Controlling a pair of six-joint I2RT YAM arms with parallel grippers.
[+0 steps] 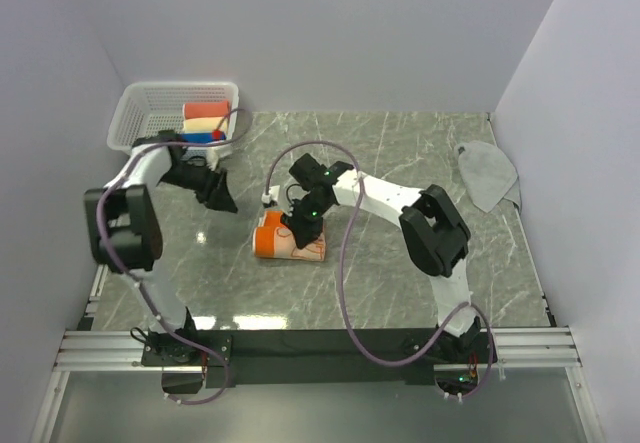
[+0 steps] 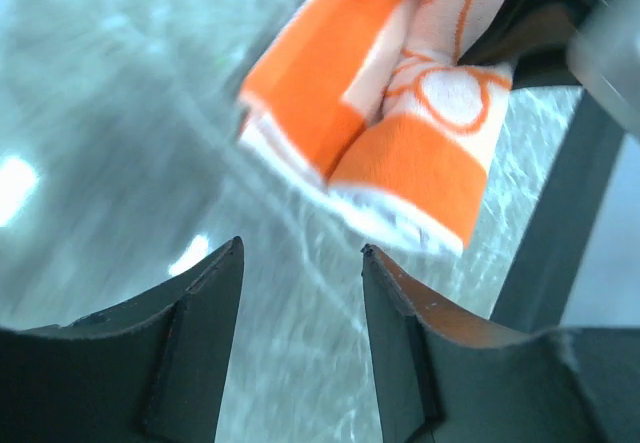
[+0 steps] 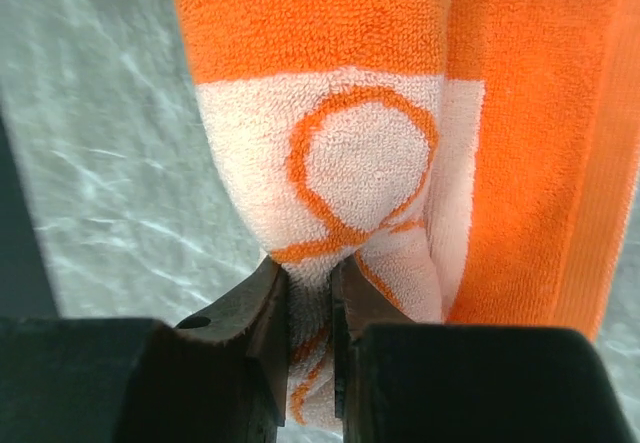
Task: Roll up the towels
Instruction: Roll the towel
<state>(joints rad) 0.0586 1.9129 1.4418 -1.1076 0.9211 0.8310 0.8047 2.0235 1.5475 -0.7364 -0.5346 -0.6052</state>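
Top external view is showing the orange towel (image 1: 285, 245), seemingly almost rolled, lying mid desk (image 1: 400, 283), the right gripper (image 1: 305, 225) fingers pinching its fold, the left gripper (image 1: 222, 200) fingers standing open. The grey towel (image 1: 488, 175), at two o'clock, is waiting unrolled.

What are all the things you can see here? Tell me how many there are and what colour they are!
orange towel: 1, orange and cream with drawings, bunched up mid-table
grey towel: 1, grey, far right of the table
basket: 1, white, far left corner
small rolls: 3 showing, cream, red and blue, inside the basket
table: 1, grey-green marble look, under everything
left gripper: 1, black, open and empty, just left of the orange towel
right gripper: 1, black, shut on a fold of the orange towel
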